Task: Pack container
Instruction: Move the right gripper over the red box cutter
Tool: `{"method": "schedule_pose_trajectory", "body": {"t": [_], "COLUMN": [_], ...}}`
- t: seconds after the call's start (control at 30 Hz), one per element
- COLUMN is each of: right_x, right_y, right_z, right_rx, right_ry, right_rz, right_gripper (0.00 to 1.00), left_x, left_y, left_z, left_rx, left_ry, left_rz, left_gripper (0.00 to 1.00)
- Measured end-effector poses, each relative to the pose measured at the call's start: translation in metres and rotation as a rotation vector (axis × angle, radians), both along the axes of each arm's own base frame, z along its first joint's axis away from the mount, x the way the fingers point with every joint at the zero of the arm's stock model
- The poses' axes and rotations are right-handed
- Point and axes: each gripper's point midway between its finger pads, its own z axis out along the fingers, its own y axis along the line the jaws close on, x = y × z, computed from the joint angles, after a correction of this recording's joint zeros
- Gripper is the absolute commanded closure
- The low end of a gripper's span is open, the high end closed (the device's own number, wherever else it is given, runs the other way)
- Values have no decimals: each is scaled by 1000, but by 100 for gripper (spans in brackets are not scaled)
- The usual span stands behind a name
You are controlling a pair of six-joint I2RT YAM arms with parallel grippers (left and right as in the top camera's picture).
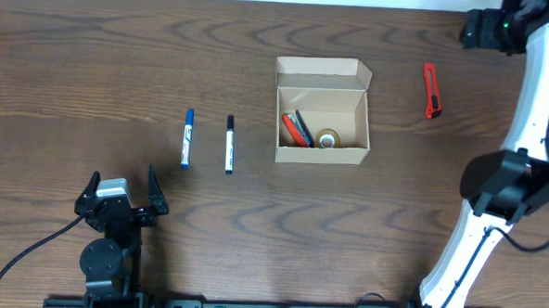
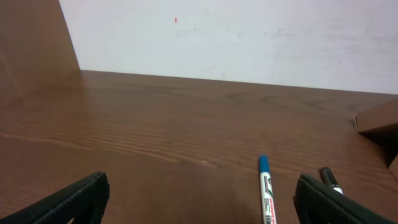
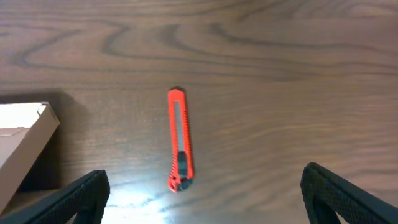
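Note:
The container (image 1: 320, 149) is a tan cardboard box standing open at mid-table, lid flap up at its far side. Inside lie a red cutter (image 1: 294, 131), a dark marker and a small round roll (image 1: 328, 139). Another red cutter (image 1: 431, 90) (image 3: 180, 140) lies right of the box. My right gripper (image 1: 475, 33) (image 3: 205, 205) hovers open over the table beside it, with nothing between its fingers. A blue marker (image 1: 187, 138) (image 2: 266, 190) and a black marker (image 1: 229, 144) (image 2: 331, 178) lie left of the box. Near the front edge, my left gripper (image 1: 124, 192) (image 2: 200, 205) rests open and empty.
The right arm's white links (image 1: 526, 128) run down the table's right side. A cable (image 1: 29, 250) trails from the left gripper's wrist at the front left. A pale wall (image 2: 249, 37) rises behind the table's far edge.

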Motion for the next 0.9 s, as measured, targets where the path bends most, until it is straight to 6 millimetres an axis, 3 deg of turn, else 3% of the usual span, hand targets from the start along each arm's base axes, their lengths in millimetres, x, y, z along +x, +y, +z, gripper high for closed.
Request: {"method": "schedule_pose_trajectory", "body": {"t": [0.17,0.27,0.63,0.9], "right_x": [8,8,5,0], "right_y": [9,14,18,18], "right_z": [-57,-77,-95,-148], "right_rx": [43,60,74,98], "right_ry": [101,144,186,291], "right_rz": [30,38,51,49], "right_gripper": [8,8,8,7], "left_x": [0,0,0,0], "left_y": [0,0,0,0], "left_z": [0,0,0,0], "left_rx": [0,0,0,0], "left_ry": [0,0,0,0], "left_rz": [0,0,0,0], "left_gripper": [5,5,5,5]}}
